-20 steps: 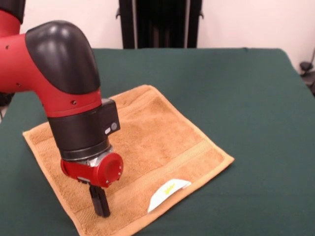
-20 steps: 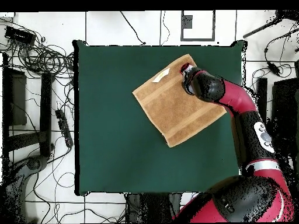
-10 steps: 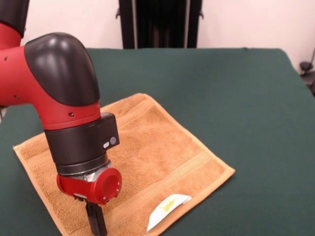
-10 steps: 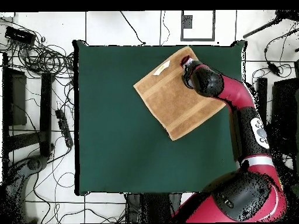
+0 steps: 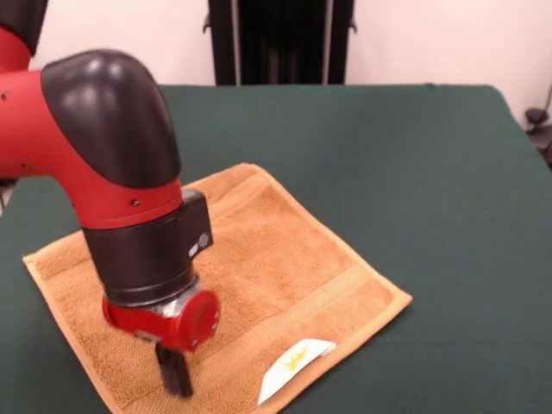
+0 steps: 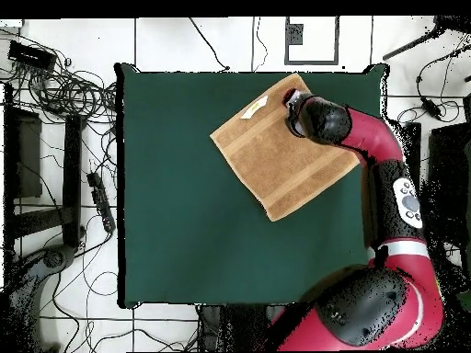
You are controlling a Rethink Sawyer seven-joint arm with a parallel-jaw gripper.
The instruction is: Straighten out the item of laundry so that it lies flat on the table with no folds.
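Observation:
The item of laundry (image 5: 276, 259), an orange-tan towel, lies spread flat on the green table (image 5: 431, 172), turned diamond-wise. Its nearest corner runs off the bottom of the front view. A white label with a yellow mark (image 5: 296, 360) sticks out from its near hem. My gripper (image 5: 177, 379) points down over the towel's near-left part, with its dark fingers together and blurred; no cloth hangs from them. In the overhead view the towel (image 6: 276, 156) sits at the table's (image 6: 184, 230) upper right, and the gripper (image 6: 292, 96) is over its top corner, beside the label (image 6: 255, 110).
My arm's red and black wrist (image 5: 129, 198) covers the towel's left part in the front view. A dark stand (image 5: 280, 39) rises behind the table's far edge. Cables and equipment (image 6: 55, 92) lie on the floor beside the table.
A second ago the gripper dragged the towel toward the table's edge, shifting it. Since half a second ago the towel has stayed put, and the gripper has risen slightly and moved a little right.

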